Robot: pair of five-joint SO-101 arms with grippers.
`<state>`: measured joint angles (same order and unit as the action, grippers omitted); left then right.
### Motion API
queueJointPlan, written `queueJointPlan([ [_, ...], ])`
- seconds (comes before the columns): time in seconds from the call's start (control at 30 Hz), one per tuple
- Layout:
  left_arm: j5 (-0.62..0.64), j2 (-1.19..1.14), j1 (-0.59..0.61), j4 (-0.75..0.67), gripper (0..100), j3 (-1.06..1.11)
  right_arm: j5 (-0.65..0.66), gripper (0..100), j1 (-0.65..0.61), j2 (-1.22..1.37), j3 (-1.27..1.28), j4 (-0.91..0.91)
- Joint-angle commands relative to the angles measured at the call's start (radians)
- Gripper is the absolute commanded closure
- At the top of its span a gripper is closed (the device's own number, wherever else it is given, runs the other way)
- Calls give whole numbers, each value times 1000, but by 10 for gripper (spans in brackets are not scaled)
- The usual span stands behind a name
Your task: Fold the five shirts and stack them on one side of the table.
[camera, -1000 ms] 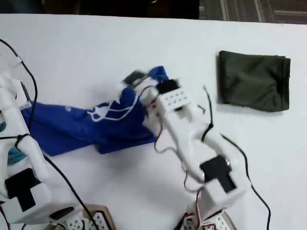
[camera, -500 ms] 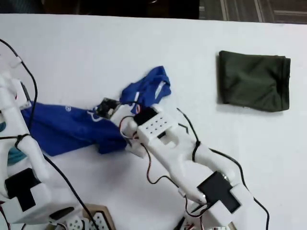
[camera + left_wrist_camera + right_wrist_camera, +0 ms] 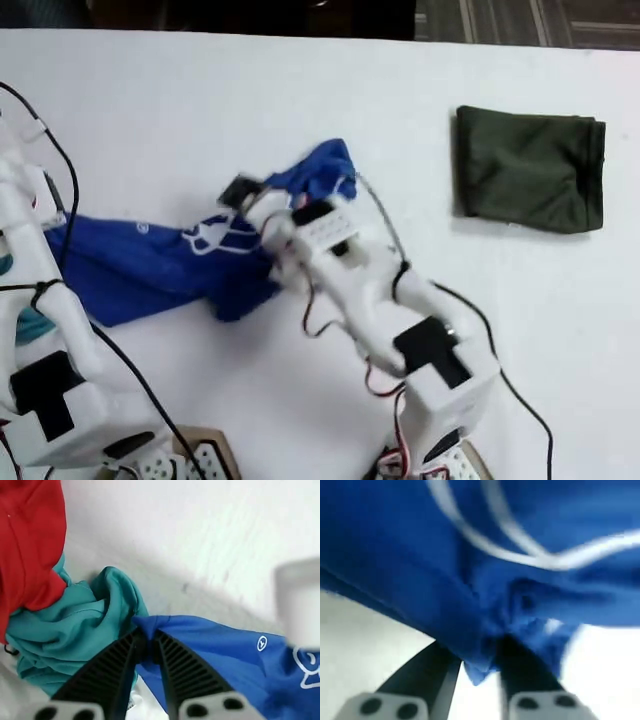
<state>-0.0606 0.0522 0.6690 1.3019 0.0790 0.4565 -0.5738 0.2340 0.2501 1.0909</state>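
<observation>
A blue shirt (image 3: 150, 265) lies crumpled across the left half of the white table (image 3: 330, 90), one bunched part (image 3: 320, 168) reaching toward the middle. My right gripper (image 3: 477, 667) is shut on a fold of the blue shirt (image 3: 470, 570); from above it sits at the shirt's middle (image 3: 255, 205). At the table's left edge, my left gripper (image 3: 147, 647) is shut on the blue shirt's corner (image 3: 210, 645). A teal shirt (image 3: 75, 625) and a red shirt (image 3: 30, 545) lie bunched beside it. A folded dark green shirt (image 3: 530, 168) rests at the right.
The left arm's white body (image 3: 45, 340) and its cables stand along the table's left edge. The right arm's body (image 3: 400, 330) stretches from the front edge to the middle. Bare tabletop lies between the blue shirt and the green one.
The right arm swung down to the left over the blue shirt, then back up a little, and now has cloth in its gripper. The shirt's near edge has pulled leftward. The left arm kept still.
</observation>
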Motion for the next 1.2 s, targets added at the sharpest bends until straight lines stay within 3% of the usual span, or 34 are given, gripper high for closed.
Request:
queueJointPlan([
  [0.0, 3, 8, -11, 9, 973, -39, 11, 980, 133, -64, -193, 124],
  [0.2, 3, 15, -38, 25, 973, -50, 12, 980, 259, -183, -439, 257],
  [0.47, -57, 8, -190, 272, 973, -143, 89, 980, 311, -182, -463, 288],
  [0.6, -144, 6, -222, 250, 974, -61, 89, 979, 343, -87, -428, 216],
  [0.83, -161, 6, -224, 158, 974, 120, 89, 979, 473, 24, -431, 134],
  [1.0, -176, 6, -226, 167, 973, 182, 94, 979, 556, 2, -427, 142],
  [1.17, -328, 14, -345, 287, 972, 177, 210, 979, 570, -4, -425, 242],
])
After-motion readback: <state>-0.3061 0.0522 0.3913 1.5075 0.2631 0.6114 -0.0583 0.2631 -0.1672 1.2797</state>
